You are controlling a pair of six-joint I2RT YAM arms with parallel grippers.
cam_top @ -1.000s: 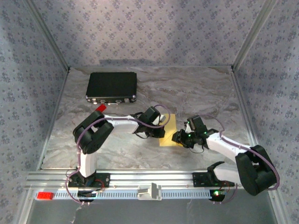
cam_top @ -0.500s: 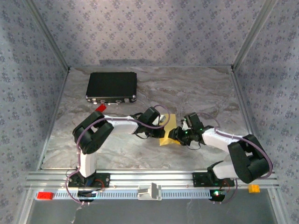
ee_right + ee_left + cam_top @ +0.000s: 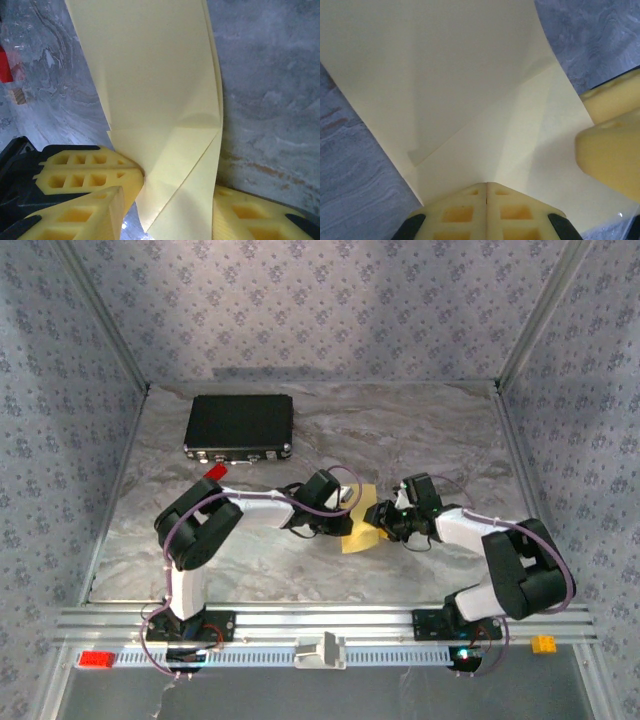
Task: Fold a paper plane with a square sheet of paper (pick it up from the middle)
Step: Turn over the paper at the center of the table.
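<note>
Top external view: the partly folded sheet of paper [image 3: 357, 537] is lying on the marbled desk [image 3: 430, 440] at the centre of the frame, between the two wrists and well below the black case [image 3: 238, 427]. The left jaws are pressing shut on the sheet's edge, at the bottom centre of the left wrist view, probably anchoring it so a flap can be creased. The right jaws are standing partly open, straddling the sheet's folded tip low in the right wrist view without pinching it, seemingly lining up for the fold. The left arm [image 3: 260, 502] is reaching rightward with its elbow bent sharply. The right arm [image 3: 470, 530] is doubling back leftward, and the two wrists are almost meeting over the paper.
</note>
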